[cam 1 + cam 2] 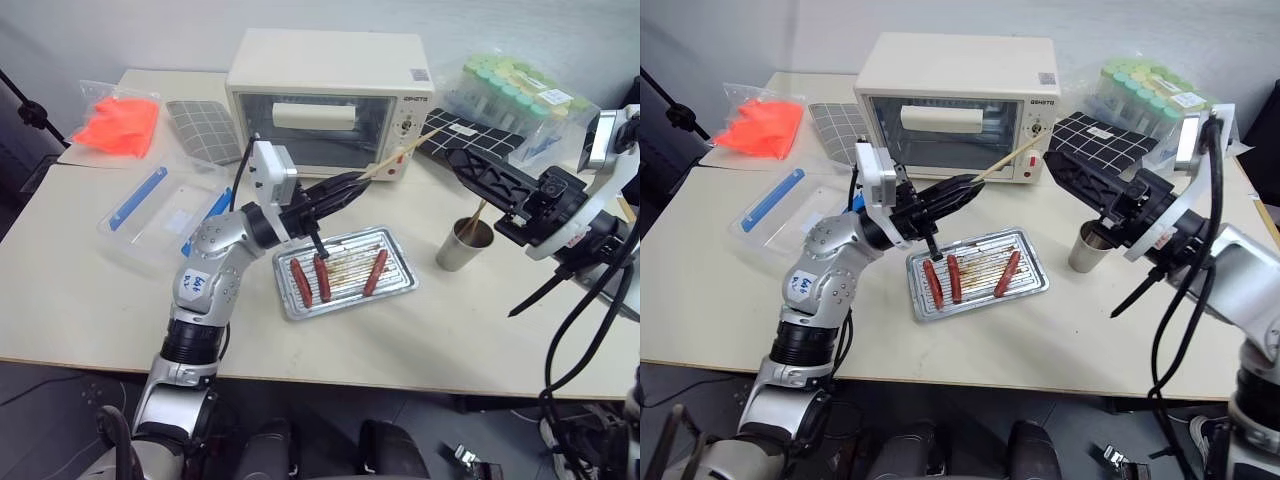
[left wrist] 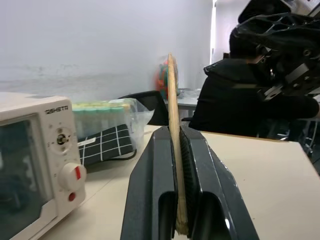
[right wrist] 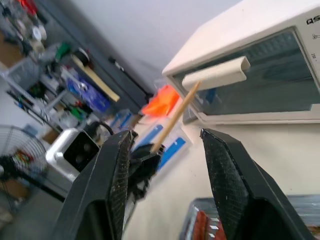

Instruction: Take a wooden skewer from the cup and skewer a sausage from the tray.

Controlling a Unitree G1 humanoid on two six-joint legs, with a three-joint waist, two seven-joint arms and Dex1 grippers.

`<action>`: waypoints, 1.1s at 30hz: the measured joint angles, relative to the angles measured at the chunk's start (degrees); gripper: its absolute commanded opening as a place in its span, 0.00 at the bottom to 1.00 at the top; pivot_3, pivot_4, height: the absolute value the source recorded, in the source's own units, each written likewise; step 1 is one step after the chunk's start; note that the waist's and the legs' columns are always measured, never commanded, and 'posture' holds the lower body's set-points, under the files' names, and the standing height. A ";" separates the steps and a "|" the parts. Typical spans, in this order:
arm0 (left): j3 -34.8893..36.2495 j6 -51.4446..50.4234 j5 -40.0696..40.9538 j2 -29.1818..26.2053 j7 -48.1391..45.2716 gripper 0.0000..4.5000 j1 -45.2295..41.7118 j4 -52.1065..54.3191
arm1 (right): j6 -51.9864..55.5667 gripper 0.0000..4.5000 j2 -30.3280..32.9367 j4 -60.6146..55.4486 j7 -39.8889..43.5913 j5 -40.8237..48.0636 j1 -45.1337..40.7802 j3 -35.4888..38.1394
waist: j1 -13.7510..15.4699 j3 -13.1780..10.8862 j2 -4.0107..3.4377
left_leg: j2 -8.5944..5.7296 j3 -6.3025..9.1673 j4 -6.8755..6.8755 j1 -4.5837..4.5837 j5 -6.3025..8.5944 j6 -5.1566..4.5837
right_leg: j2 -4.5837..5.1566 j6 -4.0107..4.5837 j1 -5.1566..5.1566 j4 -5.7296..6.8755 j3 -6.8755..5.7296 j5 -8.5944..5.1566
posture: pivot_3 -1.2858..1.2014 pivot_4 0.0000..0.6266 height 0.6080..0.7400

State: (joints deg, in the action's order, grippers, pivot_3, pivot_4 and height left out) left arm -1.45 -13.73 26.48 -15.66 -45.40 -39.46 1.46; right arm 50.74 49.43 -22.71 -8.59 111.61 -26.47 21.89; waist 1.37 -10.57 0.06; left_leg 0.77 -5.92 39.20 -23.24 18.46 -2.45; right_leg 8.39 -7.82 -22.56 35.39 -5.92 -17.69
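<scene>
My left gripper (image 1: 355, 185) is shut on a wooden skewer (image 1: 400, 153), which slants up toward the oven above the tray's far edge. In the left wrist view the skewer (image 2: 172, 125) stands clamped between both fingers. My right gripper (image 1: 1060, 170) hangs open near the skewer's free end; in the right wrist view the skewer (image 3: 175, 117) runs between the spread fingers (image 3: 117, 185) without touching them. The metal cup (image 1: 465, 245), with a skewer in it, stands right of the silver tray (image 1: 400, 290). Three sausages lie in the tray, at left (image 1: 298, 283), middle (image 1: 321, 278) and right (image 1: 376, 272).
A cream toaster oven (image 1: 330, 100) stands behind the tray. A clear plastic box with blue clasps (image 1: 165, 210) and an orange bag (image 1: 120, 125) lie to the left. Green-capped tubes (image 1: 510, 90) and a black checked mat (image 1: 470, 135) sit at the back right. A person in dark clothing (image 2: 235, 100) sits beyond the table.
</scene>
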 measured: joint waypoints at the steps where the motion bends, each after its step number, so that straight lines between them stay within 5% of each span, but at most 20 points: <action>1: 0.78 -0.06 0.05 -2.04 -0.68 0.00 0.19 0.13 | 1.85 0.52 3.26 1.68 2.74 -1.35 -1.17 -0.48 | -0.06 0.00 0.00 | 0.01 0.01 0.00 0.00 0.00 0.00 | -0.01 0.00 0.00 0.00 -0.02 0.00 | 0.52 0.24 1.00; 7: 6.06 -4.06 1.34 -16.16 -6.51 0.00 5.43 2.50 | 4.82 0.52 19.70 7.42 33.81 -32.86 -11.18 -14.59 | -1.16 0.00 -0.04 | 0.08 -0.01 -0.07 0.02 0.01 0.01 | -0.04 0.03 -0.04 -0.09 -0.02 -0.02 | 0.52 0.24 1.00; 12: 10.14 -8.47 4.42 -24.53 -10.10 0.00 12.36 9.67 | -7.02 0.52 17.95 14.83 57.83 -61.95 -22.69 -33.96 | -1.65 -0.02 -0.03 | 0.01 0.00 -0.07 -0.04 0.04 0.04 | 0.06 -0.03 -0.04 -0.22 -0.04 0.02 | 0.52 0.24 1.00; 16: 13.59 -12.01 7.45 -28.32 -10.49 0.00 18.61 17.27 | -19.30 0.72 12.31 21.91 71.57 -79.24 -27.75 -43.38 | -1.69 -0.03 -0.03 | 0.04 0.01 -0.11 -0.04 0.06 0.10 | 0.04 -0.03 -0.02 -0.27 -0.10 0.02 | 0.52 0.24 1.00; 19: 15.14 -13.90 9.23 -29.70 -10.26 0.00 22.40 21.88 | -29.95 0.93 7.58 26.89 77.91 -89.35 -27.96 -48.85 | -1.47 -0.03 -0.03 | 0.03 0.02 -0.04 -0.04 0.06 0.10 | 0.04 -0.03 -0.01 -0.25 -0.14 0.02 | 0.52 0.24 1.00; 26: 19.82 -16.99 11.23 -30.72 -6.64 0.00 26.87 26.93 | -53.96 0.93 -4.72 42.43 85.26 -104.44 -28.63 -51.82 | -1.68 -0.04 -0.03 | 0.03 0.09 0.00 -0.01 0.04 0.14 | 0.04 -0.03 0.05 -0.17 -0.22 0.02 | 0.52 0.24 1.00; 33: 21.78 -18.71 12.71 -31.20 -4.58 0.00 28.81 29.54 | -65.67 0.93 -10.53 53.61 87.95 -110.91 -29.72 -51.81 | -1.74 -0.04 -0.04 | 0.02 0.15 0.01 0.00 0.02 0.18 | 0.03 -0.03 0.08 -0.14 -0.25 0.02 | 0.52 0.24 1.00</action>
State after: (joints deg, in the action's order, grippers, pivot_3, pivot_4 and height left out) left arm 20.33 -32.44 39.19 -46.86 -49.98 -10.64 31.01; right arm -14.93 38.90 30.90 79.36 0.70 -56.19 -29.92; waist -0.37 -10.61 0.02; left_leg 0.80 -5.77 39.20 -23.23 18.48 -2.27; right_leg 8.42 -7.85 -22.48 35.26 -6.17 -17.68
